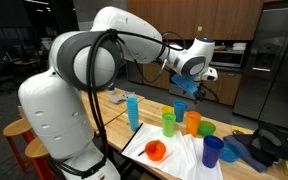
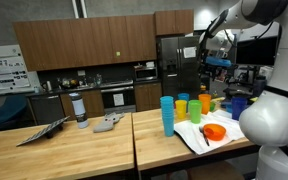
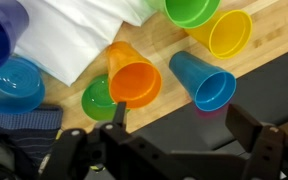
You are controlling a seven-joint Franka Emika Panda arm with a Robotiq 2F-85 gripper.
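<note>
My fingers (image 3: pixel 119 118) fill the bottom of the wrist view, jaws spread wide with nothing between them. My gripper (image 3: pixel 179 128) hangs well above the table (image 3: pixel 274 35). Beneath it sit an orange cup (image 3: pixel 134 82) and a blue cup (image 3: pixel 206 85), near each other but apart. A green bowl (image 3: pixel 99 98) sits against the orange one. A white cloth (image 3: pixel 84 30) lies beyond.
</note>
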